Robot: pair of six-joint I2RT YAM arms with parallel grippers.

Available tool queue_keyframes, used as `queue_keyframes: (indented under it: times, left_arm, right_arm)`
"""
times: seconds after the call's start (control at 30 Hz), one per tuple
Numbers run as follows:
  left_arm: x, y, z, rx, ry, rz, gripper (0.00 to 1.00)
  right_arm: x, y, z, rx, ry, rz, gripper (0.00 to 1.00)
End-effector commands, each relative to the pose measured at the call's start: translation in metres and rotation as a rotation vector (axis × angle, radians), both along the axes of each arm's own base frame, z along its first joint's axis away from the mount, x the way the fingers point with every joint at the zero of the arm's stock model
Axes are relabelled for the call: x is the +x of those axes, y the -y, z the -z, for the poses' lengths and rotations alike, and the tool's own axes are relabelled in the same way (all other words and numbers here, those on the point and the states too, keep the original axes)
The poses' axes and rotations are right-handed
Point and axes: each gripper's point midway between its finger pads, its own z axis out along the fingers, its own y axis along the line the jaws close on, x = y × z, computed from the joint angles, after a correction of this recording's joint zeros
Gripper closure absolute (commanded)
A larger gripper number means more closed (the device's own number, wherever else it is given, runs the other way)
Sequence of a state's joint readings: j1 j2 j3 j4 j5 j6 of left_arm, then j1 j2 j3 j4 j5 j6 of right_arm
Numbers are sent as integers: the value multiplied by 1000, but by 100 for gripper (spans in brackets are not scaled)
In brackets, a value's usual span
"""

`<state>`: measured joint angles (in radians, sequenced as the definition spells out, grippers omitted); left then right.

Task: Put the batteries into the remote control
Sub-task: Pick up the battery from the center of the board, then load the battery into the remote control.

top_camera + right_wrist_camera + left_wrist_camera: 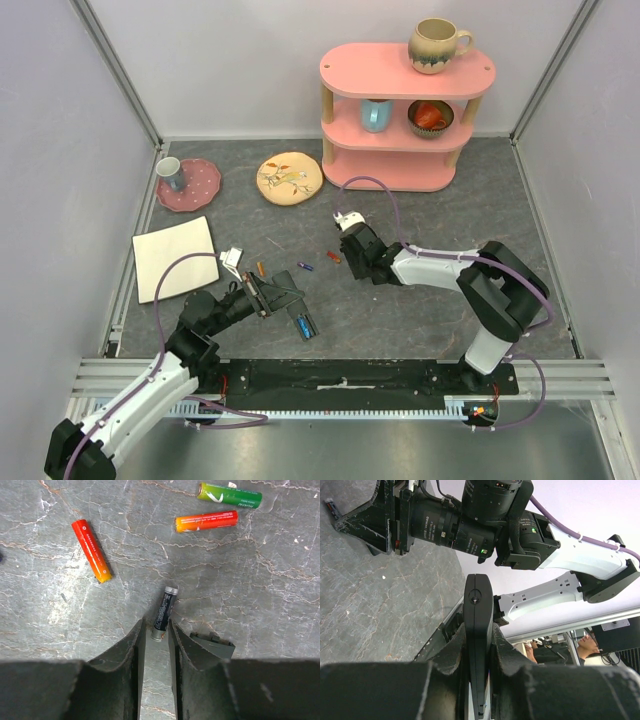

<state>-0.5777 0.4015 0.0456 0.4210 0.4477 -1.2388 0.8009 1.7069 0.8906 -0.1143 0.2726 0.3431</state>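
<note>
Two arms [440, 268] stand at the near edge of a grey, marble-veined bench [430, 320], enclosed by pale walls [60, 150] on aluminium framing [120, 70].

Far left lie a white sheet [175, 258] and a pink plate [200, 190] carrying a cup [170, 172].

The left pincer [478, 639] is clamped on the remote control [478, 605], held flat above the bench, left of centre. In the overhead view a blue battery [301, 323] shows at the remote's near end, lying in the compartment. White lettering on the motor housing [437, 522] beyond is too small to read.

At centre, the right pincer [156, 626] stands narrowly apart, astride the near end of a dark battery [163, 611] lying on the bench. Its print is illegible. Around it lie a red-orange battery [92, 550], an orange battery [206, 521] and a green battery [229, 494] whose white lettering cannot be made out.

At rear right stands a pink shelf [400, 70] holding mugs [436, 45].
</note>
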Motion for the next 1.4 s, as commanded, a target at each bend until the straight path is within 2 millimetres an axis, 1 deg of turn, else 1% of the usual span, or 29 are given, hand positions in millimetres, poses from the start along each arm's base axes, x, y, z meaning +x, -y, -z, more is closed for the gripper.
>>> queue_keyframes:
  times: [0.0,0.1,0.13,0.17,0.2,0.23,0.3,0.33,0.4,0.43,0.47,0.5,0.53,0.57,0.6,0.63,0.67,0.7,0.73,0.83,0.9,0.93,0.97,1.0,1.03,1.13,1.17,1.2,1.37]
  left_arm:
    - [2,-2,6,4,33,-11,98]
    - [2,-1,6,3,31,-11,98]
    - [2,-2,6,4,30,-13,98]
    - [3,-2,5,2,32,-16,98]
    - [4,-2,6,5,28,-19,98]
    - [5,-2,4,4,29,-24,98]
    - [8,-1,1,0,34,-34,98]
    - [11,0,1,8,26,-34,98]
    - [15,2,-7,-2,49,-40,98]
    - [20,5,-7,9,37,-40,98]
    - [21,7,-11,10,45,-32,98]
    - [24,10,-23,-9,78,-29,98]
    - [28,14,-19,6,59,-21,98]
    - [31,16,-22,3,67,-18,98]
    - [34,19,-33,-16,95,-18,98]
    - [40,21,-29,-6,81,-24,98]
    - [43,22,-31,-7,87,-29,98]
    - [46,22,-40,-28,122,-42,98]
    - [53,22,-38,-28,118,-67,98]
    - [62,20,-49,-76,162,-116,98]
    - [68,21,-46,-82,159,-129,98]
    - [69,21,-55,-111,186,-131,98]
    - [72,23,-49,-105,170,-131,98]
    - [73,24,-50,-112,171,-130,98]
    - [73,24,-54,-131,182,-128,98]
    - [77,28,-50,-136,165,-120,98]
    - [76,28,-52,-144,171,-118,98]
    - [77,29,-51,-143,165,-117,98]
    - [77,30,-54,-137,175,-118,98]
  right_arm:
    - [-33,21,28,-68,-143,-6,71]
    - [-35,25,33,-58,-170,9,84]
    - [-34,24,33,-45,-176,18,94]
    - [-35,25,33,-35,-175,26,100]
    - [-33,26,31,-22,-167,33,100]
    - [-29,21,19,23,-131,39,100]
    - [-28,20,4,66,-97,51,100]
    - [-25,16,-18,118,-52,50,100]
    - [-28,10,-43,177,-16,34,100]
    - [-30,6,-69,226,24,16,100]
    - [-37,-1,-82,244,35,-24,100]
    - [-43,-6,-105,286,63,-58,100]
    - [-49,-7,-117,284,63,-78,100]
    - [-60,-13,-128,285,70,-124,100]
    - [-65,-14,-144,301,92,-142,100]
    - [-72,-13,-156,296,90,-154,100]
    - [-82,-17,-163,301,89,-185,100]
    - [-91,-15,-171,303,88,-209,100]
    - [-96,-18,-182,320,97,-227,100]
    - [-121,-26,-194,363,72,-284,100]
    - [-128,-28,-198,367,52,-292,100]
    - [-132,-29,-199,354,48,-304,100]
    - [-135,-29,-199,341,44,-309,100]
    - [-137,-28,-195,312,28,-308,100]
    - [-140,-33,-202,319,31,-326,100]
    - [-148,-42,-204,305,20,-355,100]
    - [-149,-46,-200,287,6,-361,100]
    - [-152,-49,-202,280,6,-373,100]
    - [-156,-60,-192,236,-25,-387,100]
